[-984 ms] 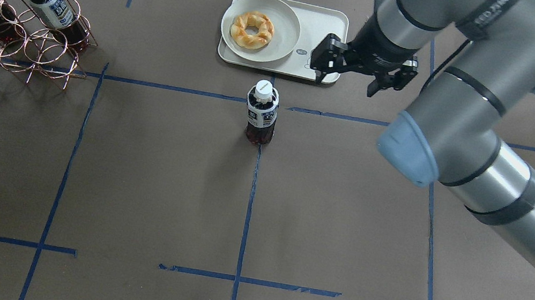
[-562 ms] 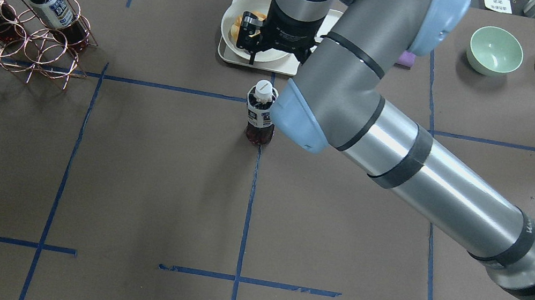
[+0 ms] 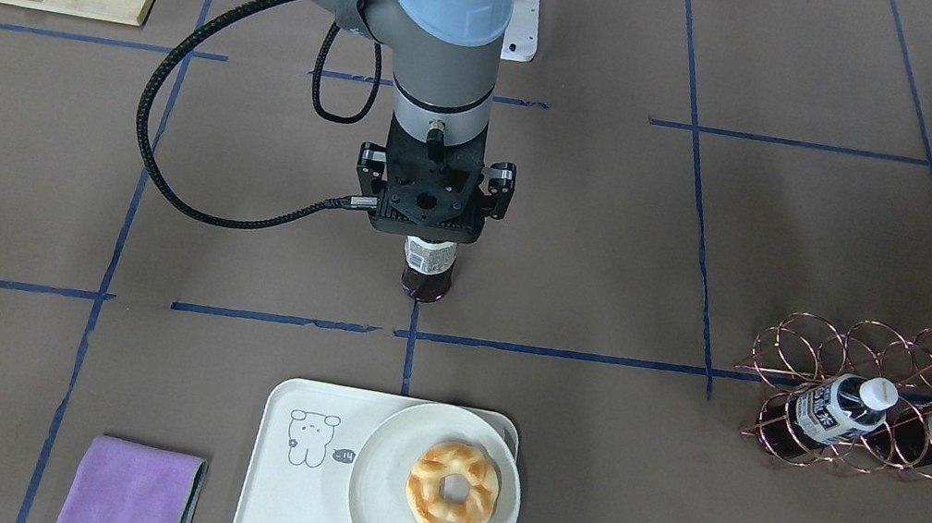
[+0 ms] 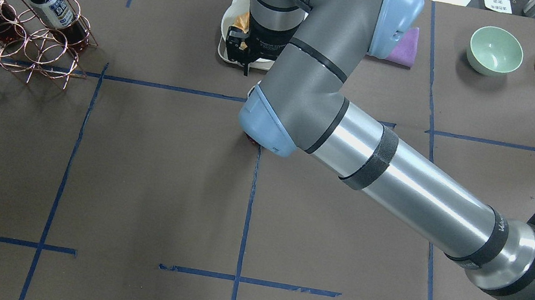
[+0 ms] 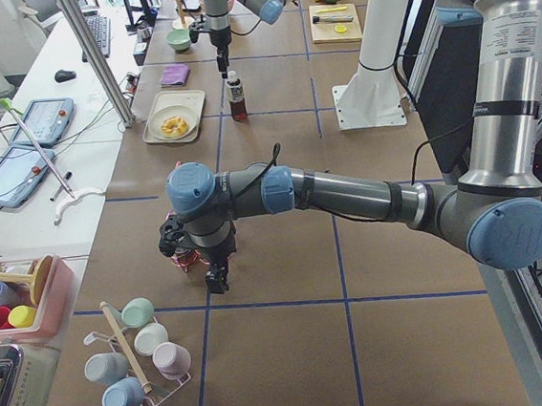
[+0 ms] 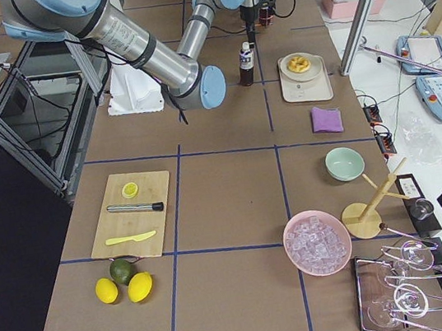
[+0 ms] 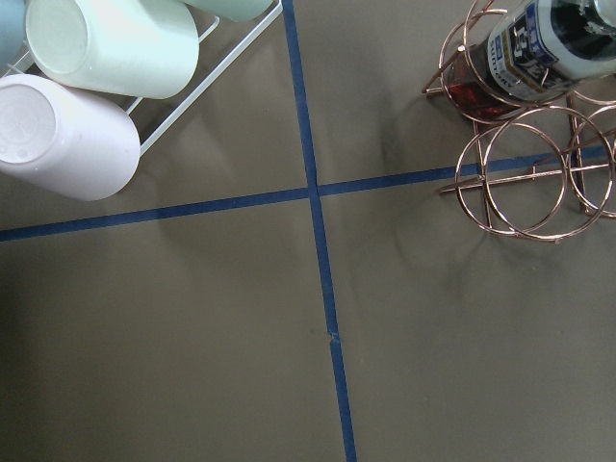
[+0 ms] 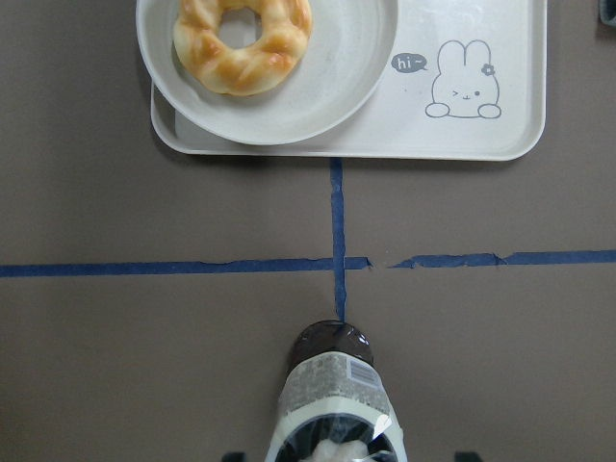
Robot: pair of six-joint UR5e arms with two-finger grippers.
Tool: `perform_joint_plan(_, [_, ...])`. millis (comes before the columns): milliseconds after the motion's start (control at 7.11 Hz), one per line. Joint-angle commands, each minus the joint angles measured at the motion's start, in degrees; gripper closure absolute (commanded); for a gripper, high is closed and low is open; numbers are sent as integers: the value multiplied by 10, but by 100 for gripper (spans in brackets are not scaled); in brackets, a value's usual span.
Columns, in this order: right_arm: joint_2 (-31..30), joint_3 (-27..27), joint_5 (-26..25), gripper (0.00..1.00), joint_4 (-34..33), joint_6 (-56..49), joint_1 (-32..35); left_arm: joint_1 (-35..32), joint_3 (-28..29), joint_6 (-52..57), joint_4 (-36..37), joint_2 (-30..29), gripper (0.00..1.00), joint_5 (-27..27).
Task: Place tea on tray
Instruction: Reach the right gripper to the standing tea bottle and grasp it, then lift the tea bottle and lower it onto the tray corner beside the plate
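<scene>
Exterior front-facing: right gripper (image 3: 430,207), jaws apart, hung over the tea (image 3: 427,272); an off-centre squeeze could topple it toward six o'clock.

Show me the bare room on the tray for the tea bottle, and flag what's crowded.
Free: the half of the tray around the bear drawing, bordered by its rim and the plate. Also the bare table strip between the tea and the tray. Crowded: the other half, where the plate with the pastry reaches the rim.
</scene>
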Motion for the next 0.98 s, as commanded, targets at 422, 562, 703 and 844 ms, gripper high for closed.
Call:
perform_joint_plan(422, [2, -2, -24, 47, -8, -4, -21, 0, 1, 0, 0, 0, 0, 0])
perform_joint_plan(562, [2, -2, -24, 55, -11, -4, -21, 1, 0, 0, 0, 0, 0, 0])
perform_joint_plan(703, [6, -2, -27, 68, -15, -4, -20, 0, 0, 0, 0, 0, 0, 0])
perform_joint_plan(844, [8, -2, -38, 84, -14, -4, -20, 0, 0, 0, 0, 0, 0, 0])
